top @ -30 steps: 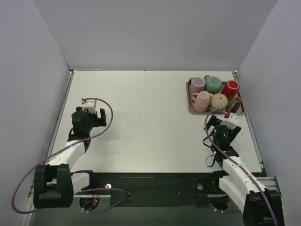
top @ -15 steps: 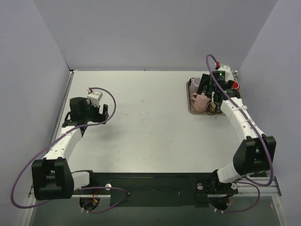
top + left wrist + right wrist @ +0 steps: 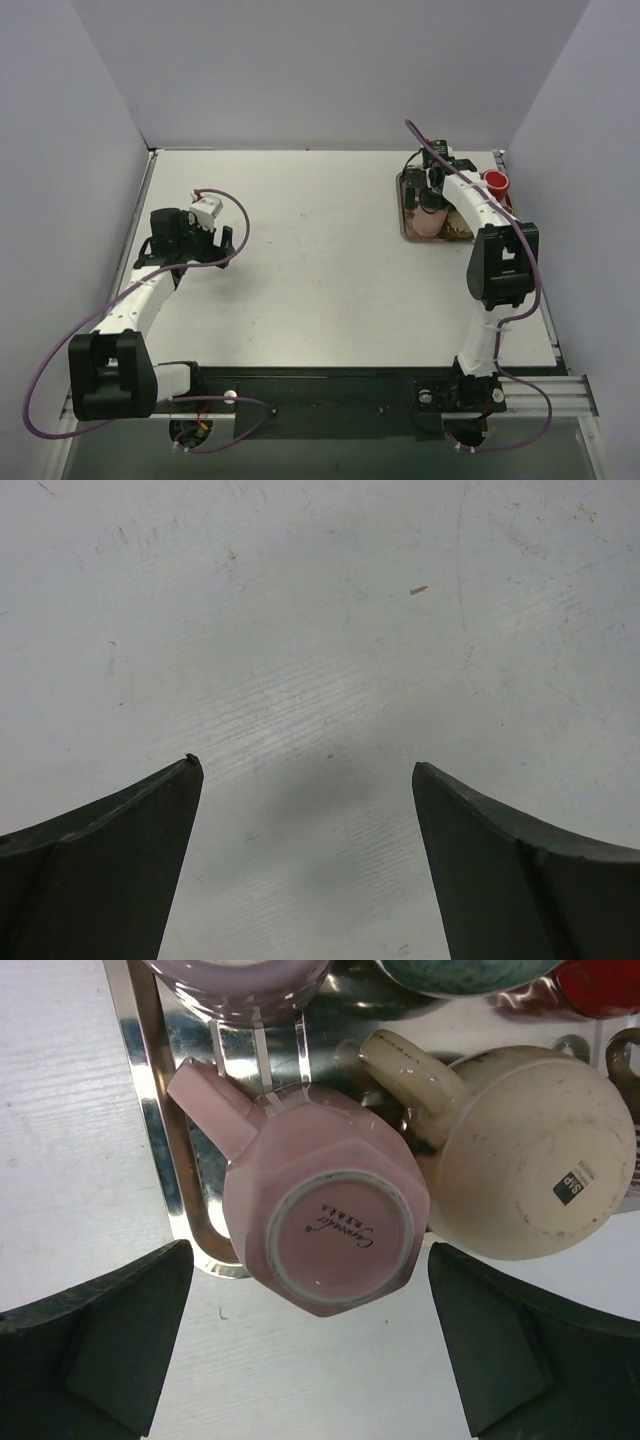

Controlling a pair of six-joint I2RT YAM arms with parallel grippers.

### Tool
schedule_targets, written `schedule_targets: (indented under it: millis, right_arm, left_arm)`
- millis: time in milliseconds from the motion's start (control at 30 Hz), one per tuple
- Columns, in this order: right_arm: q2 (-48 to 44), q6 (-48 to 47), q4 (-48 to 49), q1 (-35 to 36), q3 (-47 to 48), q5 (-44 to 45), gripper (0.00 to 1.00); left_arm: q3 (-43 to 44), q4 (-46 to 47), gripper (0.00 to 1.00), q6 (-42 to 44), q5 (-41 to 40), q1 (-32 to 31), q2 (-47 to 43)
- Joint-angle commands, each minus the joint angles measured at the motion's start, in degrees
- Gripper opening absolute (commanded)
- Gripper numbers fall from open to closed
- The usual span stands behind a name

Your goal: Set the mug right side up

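Right gripper (image 3: pixel 310 1258) jaws wide apart, empty, over upside-down pink mug (image 3: pixel 322 1215) at near-left corner of tray (image 3: pixel 140 1080) | cream mug (image 3: pixel 525 1175) upside down beside it | left gripper (image 3: pixel 305 770) spread wide above table (image 3: pixel 320 600)

Pink mug (image 3: pixel 320 1225), eight-sided and glossy. Stands upside down: flat base up, ringed foot with a line of dark script printed inside it, mouth down on the metal tray (image 3: pixel 150 1110). Handle thick and blocky, pointing out toward the tray's left rim in the right wrist view. Sits in the tray's near left corner, at the far right of the tabletop (image 3: pixel 300 260), just beside a cream mug (image 3: pixel 530 1180) that is also inverted.
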Motion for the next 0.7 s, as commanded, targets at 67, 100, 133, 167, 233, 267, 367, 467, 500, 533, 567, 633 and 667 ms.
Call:
schedule_targets:
  millis: [67, 100, 133, 167, 233, 267, 367, 467, 500, 533, 567, 633, 667]
  right_arm:
    - [3.6, -5.7, -4.9, 0.1, 5.1, 2.2, 0.97]
    - [4.0, -5.7, -4.9, 0.1, 5.4, 2.2, 0.96]
    - [4.6, -6.0, -5.0, 0.0, 5.7, 2.3, 0.95]
    - [5.1, -6.3, -4.9, 0.1, 6.2, 2.3, 0.95]
    - [6.2, -6.7, -5.1, 0.0, 7.2, 2.3, 0.93]
    - [6.9, -6.9, -5.4, 0.1, 7.6, 2.3, 0.9]
    - [6.8, -7.4, -5.6, 0.1, 7.4, 1.9, 0.75]
    - [5.7, -8.0, -5.6, 0.2, 7.1, 1.5, 0.45]
    - [5.3, -8.2, -5.6, 0.3, 6.7, 1.6, 0.38]
    - [4.4, -8.4, -5.6, 0.4, 6.5, 1.6, 0.24]
    - [3.8, -8.7, -5.6, 0.4, 5.8, 1.6, 0.17]
    - [0.1, -8.9, -5.4, 0.7, 4.5, 1.7, 0.0]
    - [-1.0, -8.9, -5.1, 0.7, 3.2, 1.8, 0.0]
  left_arm:
    - [0.8, -0.1, 0.97, 1.0, 1.9, 0.2, 0.2]
    - [0.7, -0.1, 0.97, 1.1, 1.9, 0.2, 0.2]
    - [0.8, 0.0, 0.97, 1.0, 1.8, 0.2, 0.2]
    - [0.9, 0.0, 0.97, 1.0, 1.7, 0.2, 0.3]
    - [1.0, -0.1, 0.97, 1.0, 1.7, 0.2, 0.2]
    - [1.1, -0.2, 0.97, 1.0, 1.7, 0.2, 0.2]
    - [1.0, -0.5, 0.97, 1.2, 1.6, 0.2, 0.1]
    - [1.1, -0.5, 0.97, 1.3, 2.1, 0.2, 0.2]
    - [1.2, -0.5, 0.97, 1.3, 2.1, 0.2, 0.1]
    - [1.4, -0.8, 0.97, 1.5, 2.3, 0.2, 0.2]
    - [1.5, -1.0, 0.97, 1.5, 2.8, 0.2, 0.1]
    - [1.9, -2.1, 0.97, 2.0, 3.9, 0.2, 0.1]
    - [3.0, -3.4, 0.97, 2.4, 4.7, 0.2, 0.1]
